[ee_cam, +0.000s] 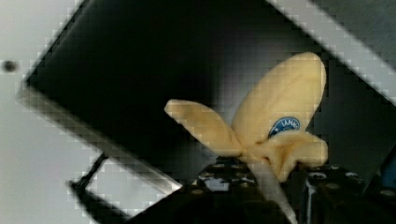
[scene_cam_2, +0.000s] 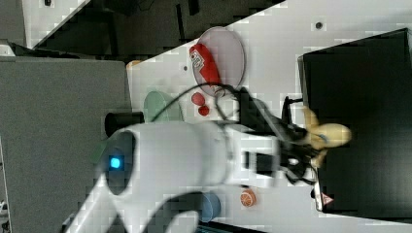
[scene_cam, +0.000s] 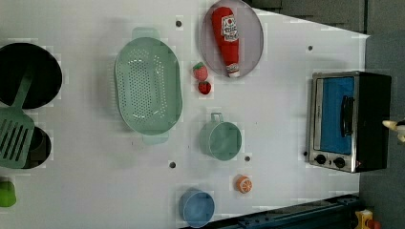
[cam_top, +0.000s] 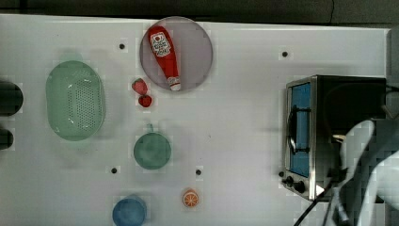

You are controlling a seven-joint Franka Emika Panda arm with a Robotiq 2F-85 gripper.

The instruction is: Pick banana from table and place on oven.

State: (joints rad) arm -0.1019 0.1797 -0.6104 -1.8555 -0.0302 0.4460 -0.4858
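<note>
the hand [scene_cam_2: 311, 145] pinches the small pale yellow peeled toy banana [scene_cam_2: 326, 136] near its base, so the loose peel flaps hang free and the fruit points away from the fingers. it holds the banana above the black top of the boxy silver toaster oven [scene_cam_2: 359, 87], which stands at the top view's right on the white tabletop [cam_top: 235, 122]. i judge the height keeps the banana clear of the oven's edge before release.

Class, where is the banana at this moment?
In the right view, the banana is held by the tool over the oven's black top.
</note>
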